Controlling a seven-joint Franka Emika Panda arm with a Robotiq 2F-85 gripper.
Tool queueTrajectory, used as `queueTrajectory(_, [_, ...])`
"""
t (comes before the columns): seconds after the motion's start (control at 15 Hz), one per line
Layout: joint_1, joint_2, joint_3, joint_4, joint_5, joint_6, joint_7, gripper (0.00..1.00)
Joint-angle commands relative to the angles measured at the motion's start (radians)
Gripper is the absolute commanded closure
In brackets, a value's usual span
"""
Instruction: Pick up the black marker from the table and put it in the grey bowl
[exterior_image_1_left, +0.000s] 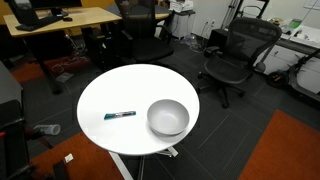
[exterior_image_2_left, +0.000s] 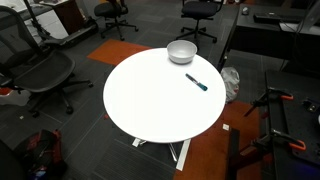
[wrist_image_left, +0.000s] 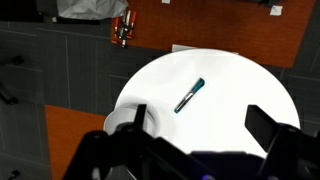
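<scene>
You were at the approach step, with nothing grasped yet. The tool (wrist_image_left: 197, 128) hung high above the tabletop (exterior_image_1_left: 112, 88), its jaws spread wide and empty. The black marker (exterior_image_1_left: 120, 115) lay flat, left of the grey bowl (exterior_image_1_left: 168, 117) in an exterior view, near it but not touching. Next you needed to descend, straddle the slim barrel crosswise, and close.

Nothing legible in any view: no words, brands, numbers or signs to read. Any print on the black marker (wrist_image_left: 190, 95) is too small and blurred to make out. Likewise on the grey bowl (exterior_image_1_left: 168, 118) and the table (exterior_image_2_left: 150, 105).
</scene>
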Motion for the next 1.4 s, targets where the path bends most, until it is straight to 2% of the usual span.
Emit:
queueTrajectory(0.0, [0.005,0.046,-0.025,-0.042,0.055,0.118,0.039,0.00])
queueTrajectory(0.47, [-0.006,0.159,-0.033,-0.144,0.165,0.422,0.120,0.00])
queueTrajectory(0.67, [-0.007,0.219,-0.030,-0.167,0.207,0.518,0.150,0.00])
queueTrajectory(1.13, [-0.026,0.378,-0.019,-0.165,0.214,0.642,0.278,0.00])
queueTrajectory(1.33, [-0.028,0.452,-0.029,-0.149,0.231,0.681,0.288,0.00])
